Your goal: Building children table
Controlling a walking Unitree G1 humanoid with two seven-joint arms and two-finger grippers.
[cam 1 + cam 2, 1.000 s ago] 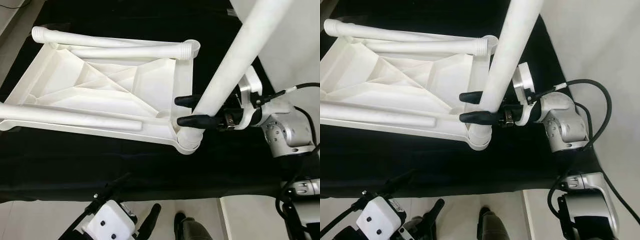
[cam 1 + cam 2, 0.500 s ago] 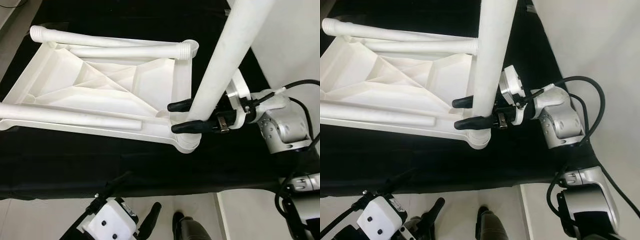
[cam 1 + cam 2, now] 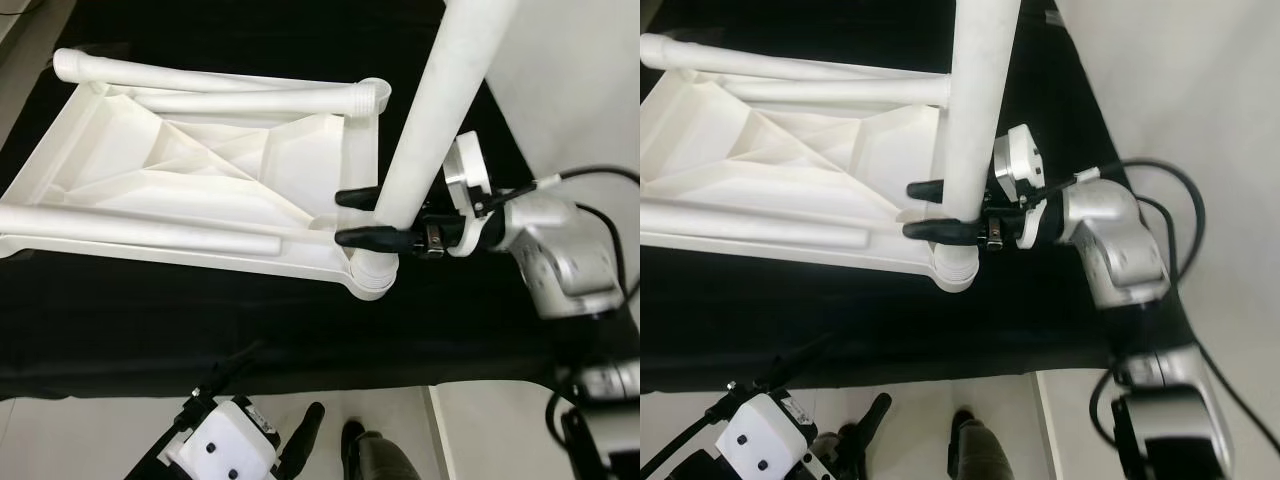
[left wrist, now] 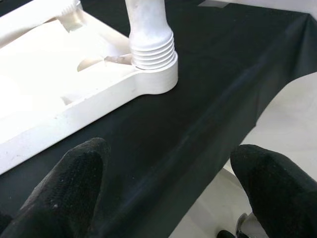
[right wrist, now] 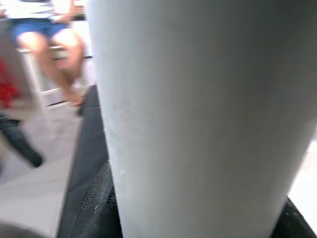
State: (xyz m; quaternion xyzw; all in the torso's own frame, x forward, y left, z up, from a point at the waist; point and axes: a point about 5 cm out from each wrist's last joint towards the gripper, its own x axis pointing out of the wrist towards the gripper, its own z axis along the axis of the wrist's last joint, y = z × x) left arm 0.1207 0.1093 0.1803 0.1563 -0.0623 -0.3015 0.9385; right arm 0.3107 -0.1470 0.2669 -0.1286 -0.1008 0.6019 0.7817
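Note:
The white plastic table top (image 3: pixel 200 170) lies upside down on a black cloth (image 3: pixel 150 320). A white table leg (image 3: pixel 440 90) stands nearly upright with its ribbed end (image 4: pixel 151 47) in the near right corner socket (image 3: pixel 372 278). My right gripper (image 3: pixel 342 218) is shut on this leg just above the socket, one black finger on either side. The leg's smooth surface (image 5: pixel 198 114) sits close in the right wrist view. My left gripper (image 4: pixel 173 198) is open and holds nothing, low near the cloth's front edge and aimed at that corner.
Other white legs lie flat on the table top, along the far edge (image 3: pixel 220 75) and the near edge (image 3: pixel 130 230). Pale floor (image 3: pixel 80 440) runs in front of the cloth and to its right. A seated person's legs (image 5: pixel 44 29) are in the background.
The held leg has swung from leaning right to nearly upright, its lower end staying at the corner socket. The right gripper and wrist shifted slightly left with it.

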